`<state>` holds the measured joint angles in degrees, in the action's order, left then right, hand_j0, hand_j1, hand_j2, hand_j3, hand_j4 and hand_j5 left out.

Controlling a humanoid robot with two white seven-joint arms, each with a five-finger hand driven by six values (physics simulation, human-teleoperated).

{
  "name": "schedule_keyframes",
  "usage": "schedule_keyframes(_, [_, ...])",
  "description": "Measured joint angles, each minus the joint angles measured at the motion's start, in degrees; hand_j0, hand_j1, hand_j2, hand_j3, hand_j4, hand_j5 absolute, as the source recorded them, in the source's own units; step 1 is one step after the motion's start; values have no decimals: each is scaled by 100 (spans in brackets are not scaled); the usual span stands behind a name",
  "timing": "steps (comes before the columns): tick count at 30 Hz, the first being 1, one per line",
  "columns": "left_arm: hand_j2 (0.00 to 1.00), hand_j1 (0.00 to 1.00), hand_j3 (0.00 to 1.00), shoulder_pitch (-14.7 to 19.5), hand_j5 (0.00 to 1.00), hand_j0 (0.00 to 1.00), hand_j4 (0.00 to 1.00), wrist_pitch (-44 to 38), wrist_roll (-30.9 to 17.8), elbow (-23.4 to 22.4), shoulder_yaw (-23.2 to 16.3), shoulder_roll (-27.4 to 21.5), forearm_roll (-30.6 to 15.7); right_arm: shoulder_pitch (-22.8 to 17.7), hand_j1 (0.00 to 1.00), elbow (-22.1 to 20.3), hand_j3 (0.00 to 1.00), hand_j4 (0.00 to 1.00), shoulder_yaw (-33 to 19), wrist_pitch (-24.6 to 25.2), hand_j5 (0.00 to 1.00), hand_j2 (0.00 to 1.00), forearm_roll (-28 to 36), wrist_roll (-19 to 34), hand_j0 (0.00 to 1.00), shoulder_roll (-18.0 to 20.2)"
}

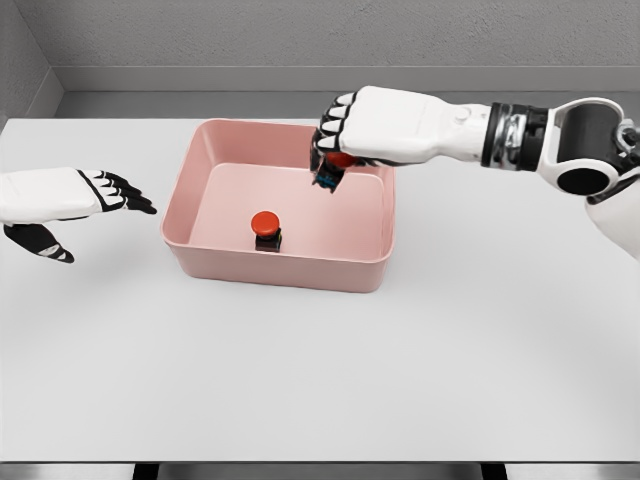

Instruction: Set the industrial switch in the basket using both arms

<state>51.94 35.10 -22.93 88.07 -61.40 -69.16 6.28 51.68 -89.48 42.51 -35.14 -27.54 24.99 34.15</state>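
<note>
The pink basket [190, 225] sits on the white surface [320, 380], and it's the centre of the action here. Inside it, one industrial switch [265, 229] with a red button on a dark body stands upright on the basket floor, towards the near wall and a little left of the middle. Over the basket's far right corner, the right hand [345, 135] reaches in from the right, fingers curled down around a second switch [333, 168]; its red cap and dark, bluish body peek out beneath the knuckles, held above the basket's interior just inside the far rim. That switch looks tilted in the grasp. Off to the left of the basket, well clear of its wall, the left hand [70, 205] hovers over the surface, released, fingers stretched out towards the basket with the thumb hanging below, holding nothing.
</note>
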Motion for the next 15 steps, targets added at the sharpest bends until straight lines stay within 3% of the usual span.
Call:
schedule_keyframes(9, [100, 100, 100, -9, 100, 100, 100, 0, -3, -8, 2, 44, 19, -70, 100, 10, 100, 100, -147, 0, 100, 100, 21, -8, 100, 69])
schedule_keyframes(15, [100, 100, 100, -9, 100, 100, 100, 0, -3, -9, 1, 47, 20, -765, 100, 136, 100, 100, -816, -3, 100, 100, 25, -1, 100, 437])
